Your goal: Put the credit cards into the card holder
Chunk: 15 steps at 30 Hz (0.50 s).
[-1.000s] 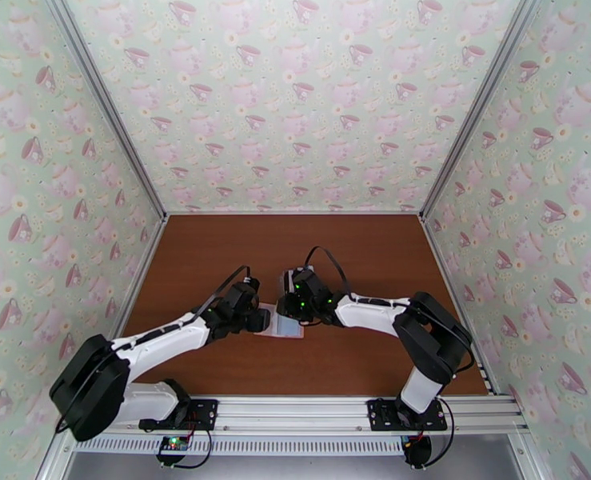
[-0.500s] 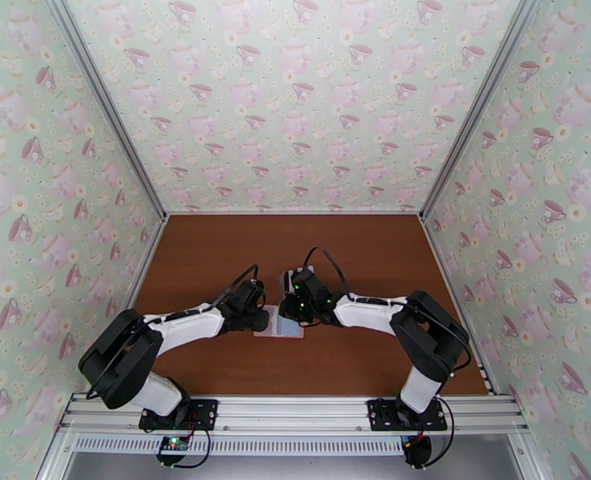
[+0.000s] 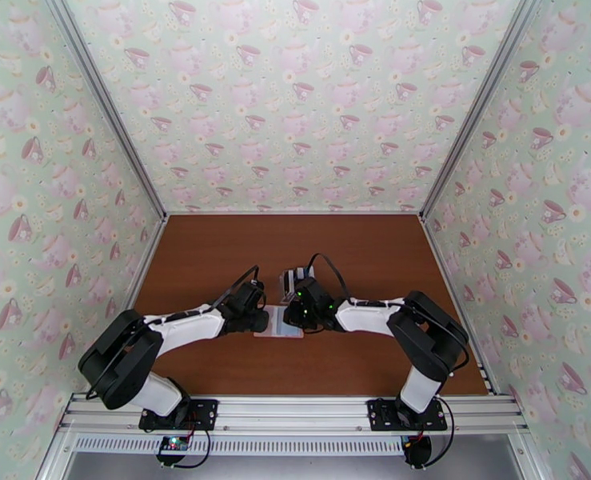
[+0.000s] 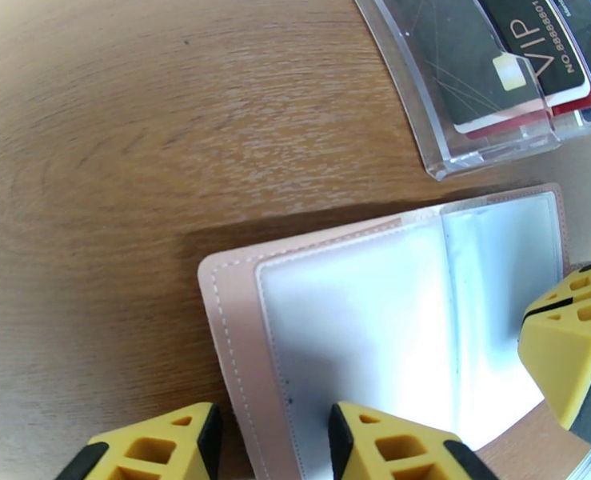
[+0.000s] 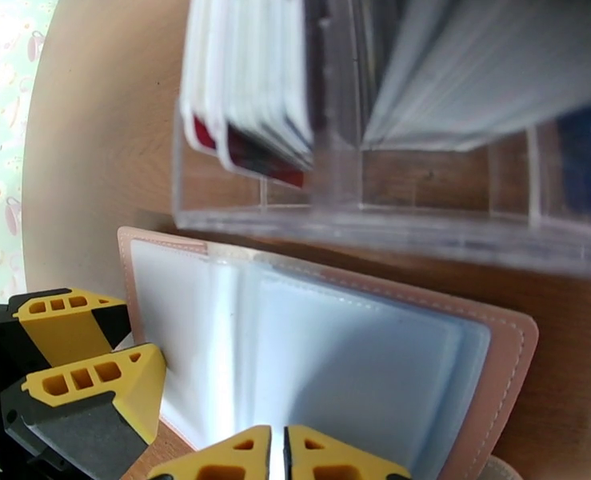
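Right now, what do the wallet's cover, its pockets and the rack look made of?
Card holder cover: pink faux leather, probably; matte, stitched edge. Pockets: clear soft plastic film, glossy glare. Rack: rigid clear plastic, likely acrylic; cards visible through.

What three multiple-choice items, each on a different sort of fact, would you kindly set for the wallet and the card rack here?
1. Where is the clear rack relative to the card holder?
A. Just beyond its far edge
B. Stacked on top of it
C. Down by the arm bases
2. What colour is the card holder's stitched border?
A. Black
B. Pink
C. Green
3. What state is the card holder in?
A. Snapped shut
B. Standing upright in the rack
C. Lying open, pockets up

Key: 1 A, the rack sits just past the holder in the top view; 2 B, pink edging frames the pockets; 3 C, both leaves lie flat with the pockets showing.
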### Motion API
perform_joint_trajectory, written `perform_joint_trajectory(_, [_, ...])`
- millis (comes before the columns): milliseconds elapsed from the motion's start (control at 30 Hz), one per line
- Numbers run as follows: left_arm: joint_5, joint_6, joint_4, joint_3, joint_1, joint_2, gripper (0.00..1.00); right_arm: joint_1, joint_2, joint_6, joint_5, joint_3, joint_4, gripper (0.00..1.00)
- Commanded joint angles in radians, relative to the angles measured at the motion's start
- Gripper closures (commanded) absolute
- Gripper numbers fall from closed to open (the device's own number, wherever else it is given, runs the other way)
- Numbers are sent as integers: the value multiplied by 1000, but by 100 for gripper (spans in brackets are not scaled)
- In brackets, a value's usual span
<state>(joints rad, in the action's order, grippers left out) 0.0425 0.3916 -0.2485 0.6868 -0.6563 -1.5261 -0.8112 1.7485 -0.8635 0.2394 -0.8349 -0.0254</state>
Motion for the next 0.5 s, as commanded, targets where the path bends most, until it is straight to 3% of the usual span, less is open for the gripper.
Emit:
perform_joint_trajectory(0, [-16, 13, -44, -33, -15, -9, 57, -1, 6, -20, 0, 59, 56, 87])
perform_joint_trajectory(467, [-21, 55, -50, -64, -53, 20, 56, -24, -56, -45, -15, 113, 64, 87])
